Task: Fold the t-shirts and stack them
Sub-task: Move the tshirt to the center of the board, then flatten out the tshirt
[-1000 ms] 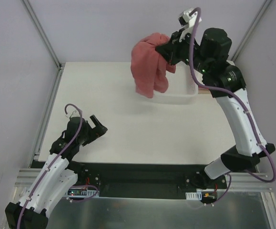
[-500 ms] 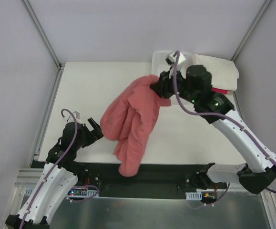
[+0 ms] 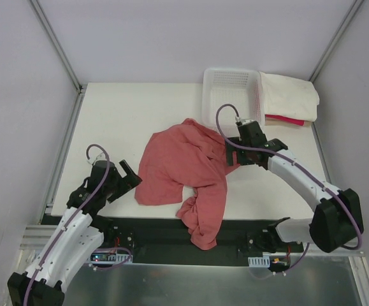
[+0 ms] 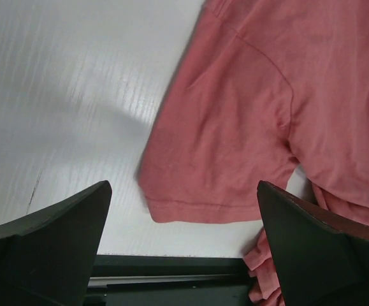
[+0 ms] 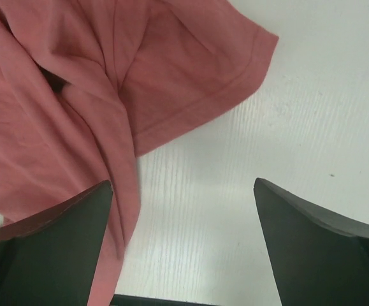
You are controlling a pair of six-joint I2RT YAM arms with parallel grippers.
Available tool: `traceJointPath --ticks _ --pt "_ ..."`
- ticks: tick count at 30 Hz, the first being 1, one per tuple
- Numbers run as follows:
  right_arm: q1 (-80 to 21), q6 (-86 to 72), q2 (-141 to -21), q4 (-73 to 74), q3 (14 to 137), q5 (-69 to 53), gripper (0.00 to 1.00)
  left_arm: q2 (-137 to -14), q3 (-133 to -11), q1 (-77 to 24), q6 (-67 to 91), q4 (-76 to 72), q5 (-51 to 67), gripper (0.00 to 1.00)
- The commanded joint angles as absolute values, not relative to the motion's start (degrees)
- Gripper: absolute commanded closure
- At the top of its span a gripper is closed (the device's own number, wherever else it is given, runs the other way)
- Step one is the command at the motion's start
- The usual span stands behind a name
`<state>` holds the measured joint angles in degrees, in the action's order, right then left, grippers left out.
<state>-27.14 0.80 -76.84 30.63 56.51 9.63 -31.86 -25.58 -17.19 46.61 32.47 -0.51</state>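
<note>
Right gripper [image 5: 183, 245] just released, jaws wide; salmon shirt [image 3: 178, 166] now crumpled on table [image 3: 117, 121], beneath and left of its fingers. Left gripper [image 3: 129, 176] open, empty. Spreading likely comes next.

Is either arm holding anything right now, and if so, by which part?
Nothing is held. The left gripper and right gripper are both open, and the salmon-red t-shirt lies loose on the table.

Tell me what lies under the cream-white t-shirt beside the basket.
A strip of bright pink-red t-shirt shows along the near edge of the cream-white t-shirt. The rest of it is covered.
</note>
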Motion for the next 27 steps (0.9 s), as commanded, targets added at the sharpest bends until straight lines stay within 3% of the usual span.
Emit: traceJointPath --ticks 1,6,10,13,18,19,22,23,24,27 --pt "-27.3 -4.6 -67.4 28.0 52.2 14.7 0.03 -35.8 -26.8 -17.1 47.6 31.8 -0.1 0.0" --pt "-26.6 -9.4 -62.9 31.3 48.3 20.6 0.03 -41.3 -25.6 -17.1 47.2 28.0 6.1 0.01" --pt "-26.6 -10.1 -59.7 27.9 44.0 9.9 0.03 -44.4 -23.9 -17.2 49.4 27.9 8.2 0.04" --pt "-26.8 -9.6 -58.3 24.2 40.6 1.2 0.03 -46.8 -22.8 -19.0 50.4 27.0 8.7 0.1" --pt "-26.9 -10.3 -59.4 26.3 39.9 5.9 0.03 -52.1 -22.5 -25.8 53.7 26.9 4.1 0.21" --pt "-26.8 -10.8 -59.7 26.3 40.0 7.4 0.03 -53.9 -22.7 -26.4 54.0 26.9 3.2 0.26" --pt "-26.7 -12.3 -61.9 26.3 41.8 12.9 0.03 -58.1 -24.1 -27.4 54.1 26.6 0.4 0.57" --pt "-26.6 -12.5 -63.9 26.5 42.7 15.4 0.03 -58.9 -25.0 -27.4 53.4 26.3 -1.0 0.84" --pt "-26.4 -12.7 -65.1 26.7 43.7 16.3 0.03 -59.6 -25.5 -27.4 52.5 26.2 -2.2 1.0" --pt "-25.3 -12.3 -70.6 25.7 47.4 20.0 0.03 -60.5 -27.4 -27.4 50.9 26.4 -8.3 1.0"
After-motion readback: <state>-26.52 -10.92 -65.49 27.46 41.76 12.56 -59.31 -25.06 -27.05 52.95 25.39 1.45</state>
